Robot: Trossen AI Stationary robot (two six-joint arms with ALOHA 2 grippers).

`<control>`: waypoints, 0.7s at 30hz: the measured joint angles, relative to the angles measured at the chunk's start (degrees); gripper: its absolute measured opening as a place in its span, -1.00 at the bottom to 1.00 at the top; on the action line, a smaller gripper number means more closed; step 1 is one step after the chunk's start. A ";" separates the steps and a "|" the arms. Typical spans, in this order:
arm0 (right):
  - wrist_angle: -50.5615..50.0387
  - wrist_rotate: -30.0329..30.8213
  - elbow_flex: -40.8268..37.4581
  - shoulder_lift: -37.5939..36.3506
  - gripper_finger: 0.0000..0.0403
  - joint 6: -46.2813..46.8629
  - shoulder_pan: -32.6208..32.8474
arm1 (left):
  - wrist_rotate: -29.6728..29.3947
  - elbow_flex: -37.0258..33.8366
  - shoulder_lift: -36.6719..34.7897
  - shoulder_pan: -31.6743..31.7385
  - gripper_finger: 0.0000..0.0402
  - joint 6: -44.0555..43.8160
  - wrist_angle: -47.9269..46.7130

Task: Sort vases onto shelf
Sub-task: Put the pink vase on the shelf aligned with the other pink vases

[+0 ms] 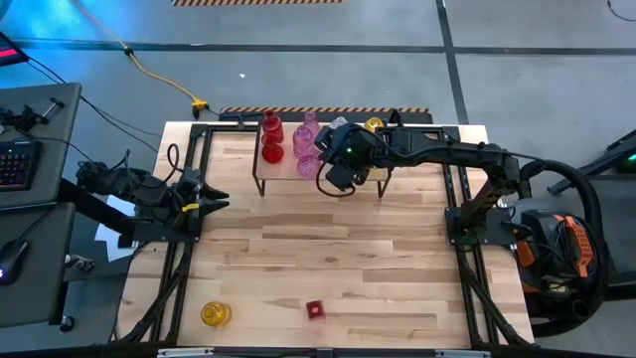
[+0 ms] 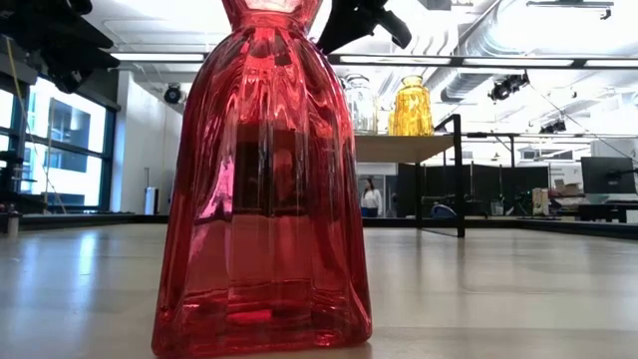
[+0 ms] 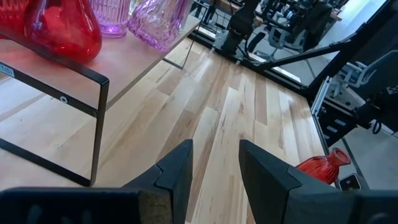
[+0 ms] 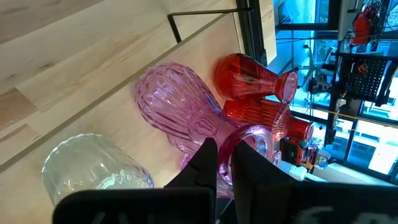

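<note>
Right gripper (image 4: 224, 163) pinching a pink vase's rim at the shelf (image 1: 283, 171).

Its fingers are nearly closed on the rim of the pink vase (image 4: 249, 146); beyond them stand another pink vase (image 4: 174, 102) and two red vases (image 4: 255, 78), with a clear vase (image 4: 93, 165) beside. Left gripper (image 3: 214, 165) hangs open over bare table (image 3: 249, 118).

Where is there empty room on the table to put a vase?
The table is bare between the shelf and the yellow vase and red vase near the front edge. The shelf is crowded.
</note>
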 joint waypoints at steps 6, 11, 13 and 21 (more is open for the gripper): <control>-0.07 -1.15 0.00 -0.04 -1.00 1.54 0.00 | 0.00 -0.02 0.00 0.00 -0.40 0.00 0.00; -0.28 -2.36 0.02 -0.05 -1.00 2.33 -0.02 | 0.00 -0.01 0.00 0.00 -0.40 -0.01 0.00; -0.58 -2.43 0.04 -0.09 -1.00 2.12 -0.02 | 0.00 -0.02 -0.01 0.00 -0.40 -0.02 0.00; -1.48 -2.96 0.09 -0.15 -0.94 4.51 -0.45 | 0.00 -0.02 0.00 0.01 -0.40 -0.02 0.00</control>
